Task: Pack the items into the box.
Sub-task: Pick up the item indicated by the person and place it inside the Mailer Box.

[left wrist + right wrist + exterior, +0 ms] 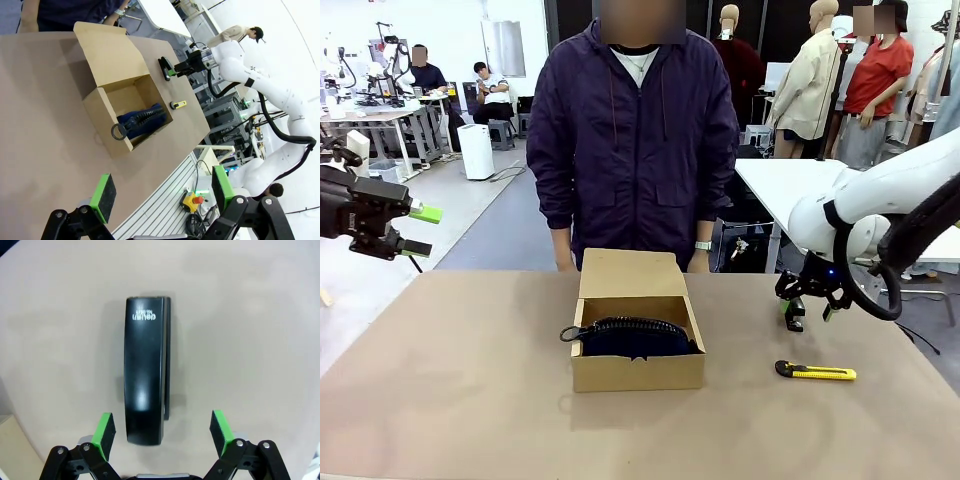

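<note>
The brown cardboard box [638, 375] stands open at the table's middle, its lid flap [632, 273] raised toward the person. The navy zippered pouch [635, 338] lies inside, its pull loop over the left wall; the left wrist view shows the box [100, 107] and pouch [142, 120] too. A yellow-and-black utility knife [815, 372] [178, 104] lies on the table right of the box. My right gripper [810, 315] [162, 432] hovers open, pointing down over the black stapler [145, 370], which lies flat between its pads, untouched. At the far left my left gripper [422, 230] [162, 195] hangs open and empty above the table edge.
A person in a dark jacket [635, 130] stands at the far side right behind the box, hands low behind the lid. The brown table top [450, 380] is bare left of the box and in front of it. Other tables and people are farther back.
</note>
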